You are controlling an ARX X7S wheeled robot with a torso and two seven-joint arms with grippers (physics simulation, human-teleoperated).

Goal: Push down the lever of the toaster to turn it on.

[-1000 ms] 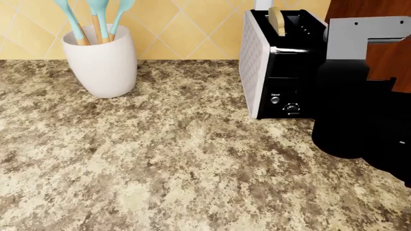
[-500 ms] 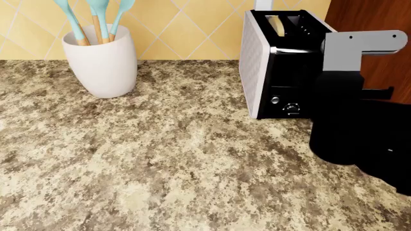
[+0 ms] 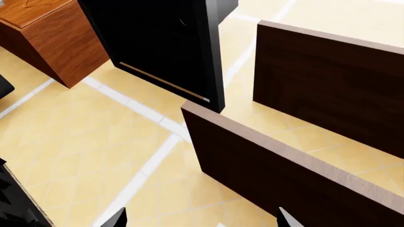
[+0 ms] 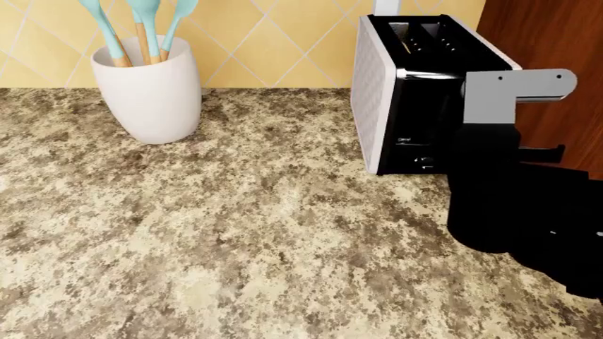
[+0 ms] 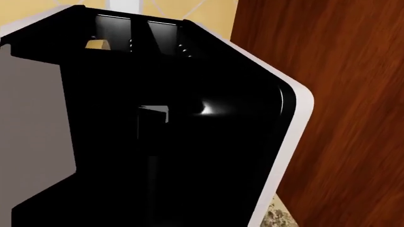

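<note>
1. The speckled stone surface (image 4: 236,233) carries everything.
2. The toaster (image 4: 391,92) stands upright at its far right, long axis running front to back, black face toward the camera, beside a wooden panel (image 4: 556,42).
3. The right arm (image 4: 495,176) covers that face, hiding the lever.
4. A white jar (image 4: 151,88) stands far left.
5. The left hand is open and empty; the right hand's state can't be told.

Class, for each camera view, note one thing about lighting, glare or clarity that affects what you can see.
Head view: evenly lit, sharp; toaster face mostly hidden by the right arm. Right wrist view: black face nearly featureless, one small glare spot. Left wrist view: sharp, shows mainly tiled wall and cabinets.
</note>
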